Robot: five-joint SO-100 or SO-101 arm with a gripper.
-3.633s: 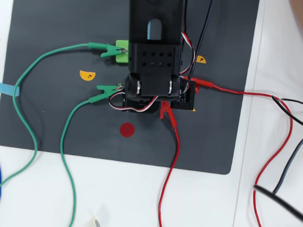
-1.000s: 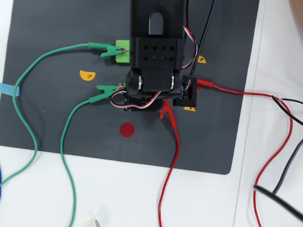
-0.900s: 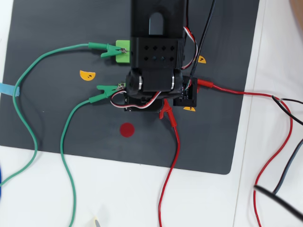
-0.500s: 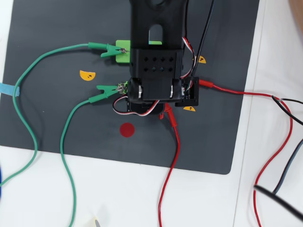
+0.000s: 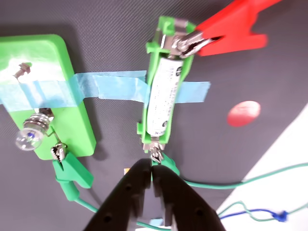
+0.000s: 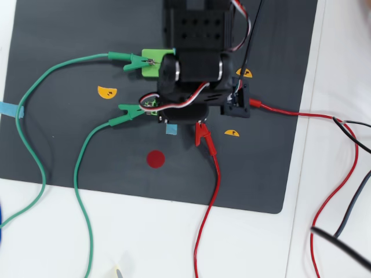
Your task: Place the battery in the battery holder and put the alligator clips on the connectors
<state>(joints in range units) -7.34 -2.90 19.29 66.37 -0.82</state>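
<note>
White-sleeved battery [image 5: 163,98], light, rigid, slippery, sits in the bright-green battery holder [image 5: 155,72] at the wrist view's middle, taped to the dark mat [image 5: 96,24]. Red alligator clip [image 5: 226,31] bites the holder's far tab; a green clip [image 5: 166,166] grips the near one. My pincer [image 5: 152,173] hangs just near of that tab, fingers together, holding nothing. Clips: springy, best squeezed at the rubber sleeve behind the teeth, by my judgement.

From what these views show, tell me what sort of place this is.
Probably a hobby electronics bench: a black mat on a white table, clip leads and a battery in a green holder taped down.
</note>
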